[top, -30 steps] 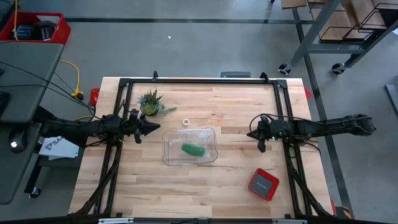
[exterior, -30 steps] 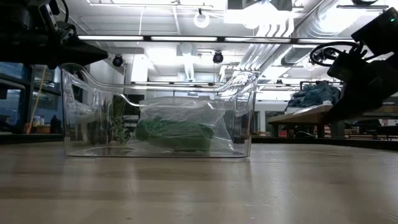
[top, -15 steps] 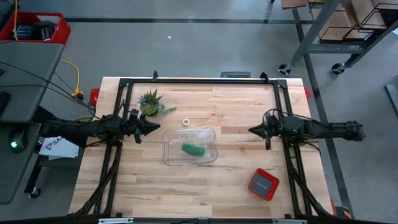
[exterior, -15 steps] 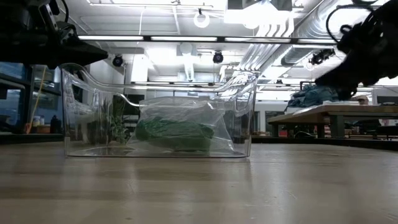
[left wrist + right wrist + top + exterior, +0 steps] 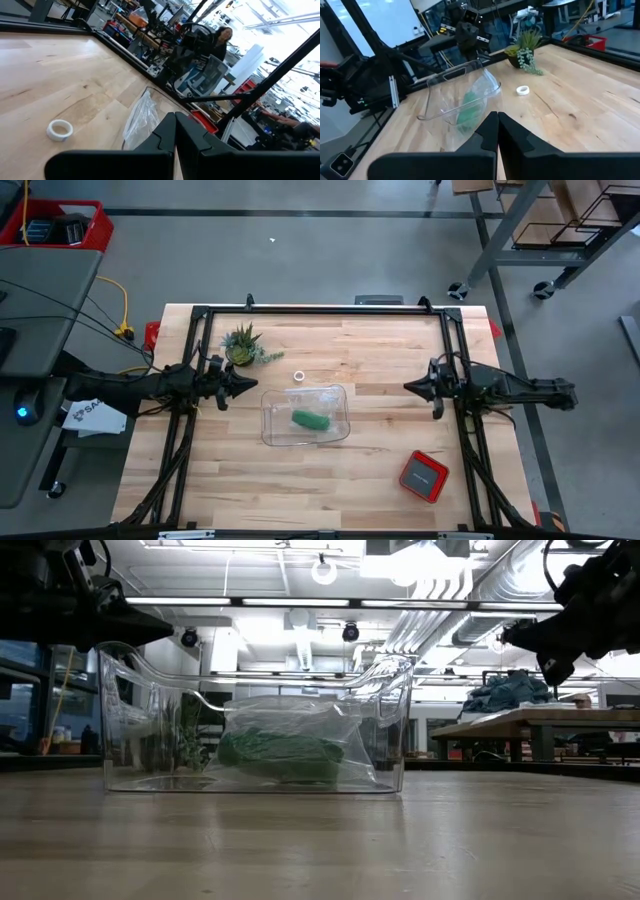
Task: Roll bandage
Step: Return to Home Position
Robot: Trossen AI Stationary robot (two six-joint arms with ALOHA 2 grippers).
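Observation:
The green bandage roll [image 5: 309,420] lies inside a crinkly clear bag in a clear plastic tub [image 5: 335,395] at the table's middle; it also shows in the low view [image 5: 280,755] and the right wrist view [image 5: 469,112]. My left gripper [image 5: 258,384] is shut and empty, held above the table just left of the tub; its fingertips [image 5: 175,120] meet. My right gripper [image 5: 405,389] is shut and empty, above the table to the right of the tub; its fingertips [image 5: 497,120] meet.
A small white tape ring [image 5: 299,376] lies on the table just behind the tub. A small potted plant [image 5: 243,345] stands at the far left. A red box [image 5: 424,476] lies near the right front. A black frame [image 5: 320,310] runs along the table's edges.
My right gripper has risen and drawn back a little toward the table's right edge, its arm folding in. The left arm, the tub and the bandage have kept still.

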